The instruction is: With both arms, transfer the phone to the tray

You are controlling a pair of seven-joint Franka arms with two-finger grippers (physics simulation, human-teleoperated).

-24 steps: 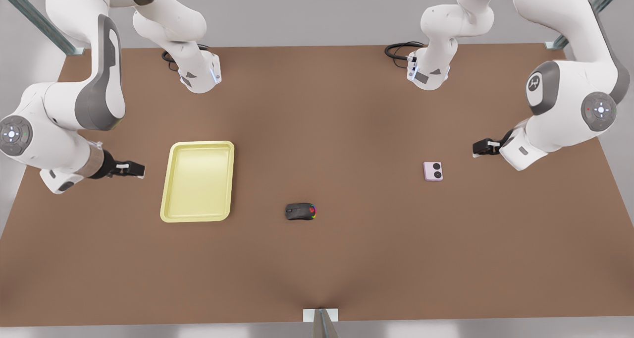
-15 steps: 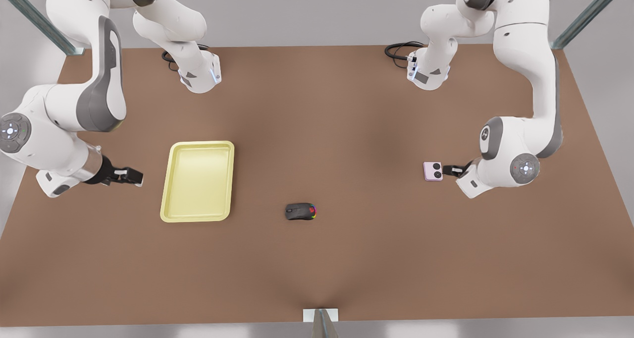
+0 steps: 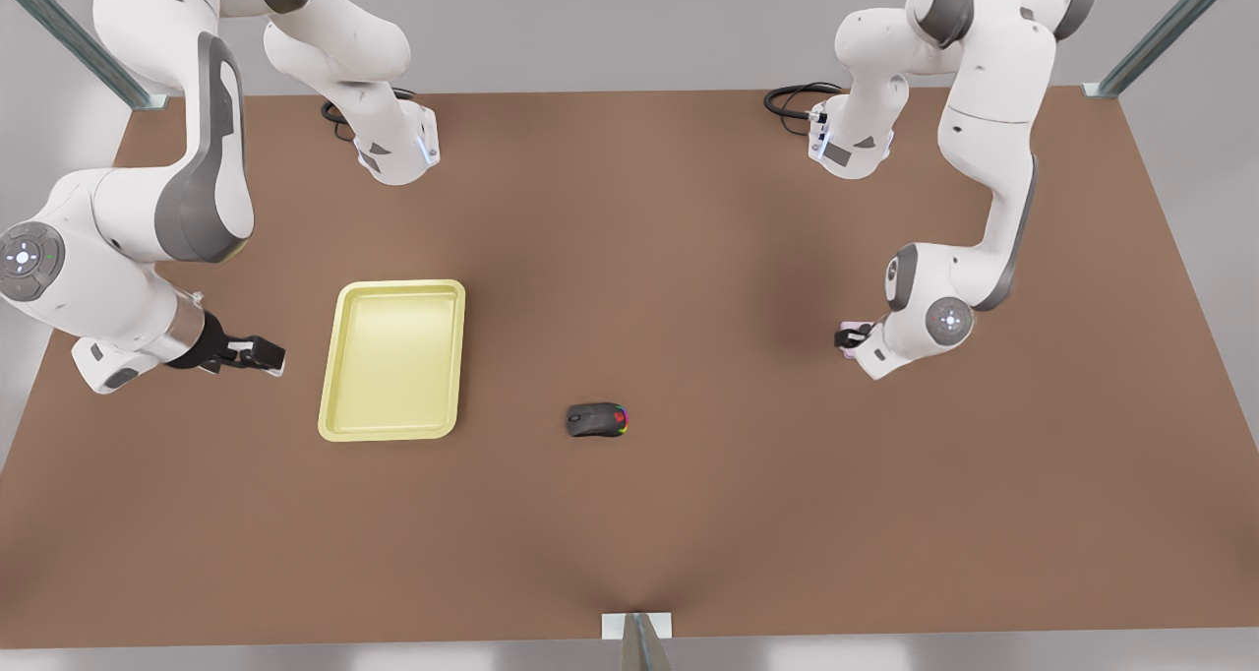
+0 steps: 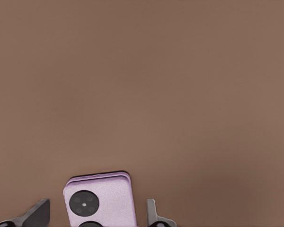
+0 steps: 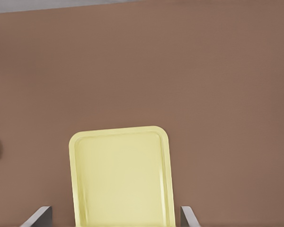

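The brown desk carries the yellow tray towards the front view's left. The right hand waits just beside it, fingers spread, empty. The left hand hangs over the phone, fingers apart either side; contact seems absent. A black mouse lies between.

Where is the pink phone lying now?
The phone lies flat on the table at the front view's right, between the open fingers of the left hand, far from the tray.
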